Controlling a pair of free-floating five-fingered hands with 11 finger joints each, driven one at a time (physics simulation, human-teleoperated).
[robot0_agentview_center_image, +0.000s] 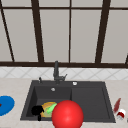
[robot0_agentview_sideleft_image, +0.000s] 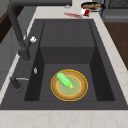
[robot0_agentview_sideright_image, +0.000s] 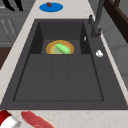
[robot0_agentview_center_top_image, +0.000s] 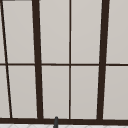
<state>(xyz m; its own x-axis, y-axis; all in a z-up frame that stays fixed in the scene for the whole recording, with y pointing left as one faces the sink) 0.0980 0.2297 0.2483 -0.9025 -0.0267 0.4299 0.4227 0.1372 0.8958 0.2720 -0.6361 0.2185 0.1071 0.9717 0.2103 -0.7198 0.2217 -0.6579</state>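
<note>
blue plate (robot0_agentview_center_image: 5, 105) sits on the counter left of the sink (robot0_agentview_center_image: 90, 100), with a small brown bit on it in the right side view.

left hand (robot0_agentview_center_image: 37, 110) hangs by the front-left corner of the basin, out over the counter's front edge going by the right side view. fingers point down, fairly straight, nothing in them. reads as relaxed and empty.

just right of the hand in the front view: round orange-yellow plate (robot0_agentview_sideleft_image: 55, 92) flat on the basin floor, green vegetable (robot0_agentview_sideleft_image: 64, 80) lying across its middle. long, pale green, a yellowish tip at one end, whole. hand is close to the plate but looks apart from it.

progress, my read: nothing picked up. plate and vegetable rest in the basin, no grasp made.

red ball (robot0_agentview_center_image: 67, 114) covers the sink's front rim right of the plate; can't tell if it rests on anything. faucet (robot0_agentview_center_image: 56, 71) at the back, spout out over the basin.

far right on the counter: a long red thing (robot0_agentview_center_image: 117, 105) with a red-and-white container (robot0_agentview_center_image: 121, 114) just beside it.
</note>
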